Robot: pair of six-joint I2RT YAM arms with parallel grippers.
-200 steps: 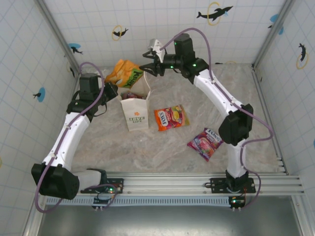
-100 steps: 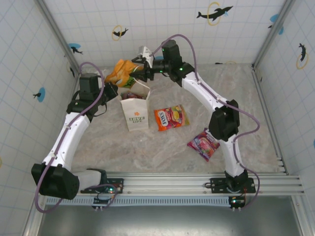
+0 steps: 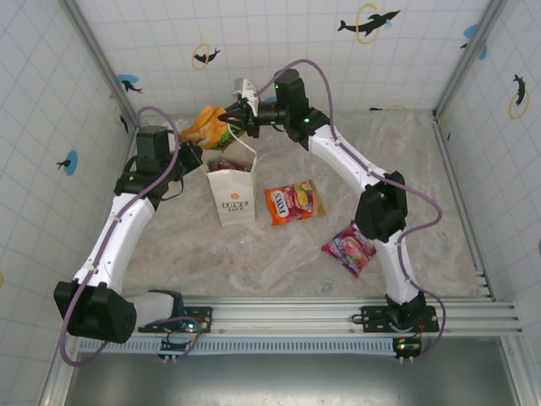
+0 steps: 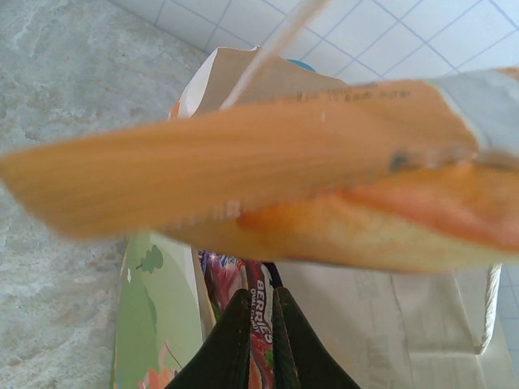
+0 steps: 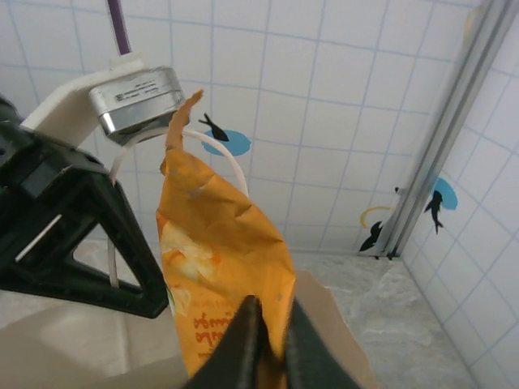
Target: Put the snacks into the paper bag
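The white paper bag [image 3: 234, 193] stands open at mid-table, logo facing front. My left gripper [image 3: 193, 158] is shut at its upper left rim; in the left wrist view the closed fingers [image 4: 273, 296] sit at the bag's mouth [image 4: 389, 316]. A magenta berries packet [image 4: 223, 279] lies inside the bag. My right gripper [image 3: 230, 114] is shut on the orange packet [image 3: 205, 127] behind the bag; that packet [image 5: 219, 259] stands up from the pinched fingers [image 5: 272, 312]. Green print shows on the bag's outer side.
A red-orange packet [image 3: 293, 203] lies right of the bag. A magenta packet [image 3: 351, 245] lies nearer the right arm's base. Tiled walls close in the back and both sides. The left arm's wrist camera [image 5: 134, 97] hangs close to the held orange packet.
My right gripper moved left over the bag to the orange packet and went from open to shut on it. The left arm and bag stayed put.
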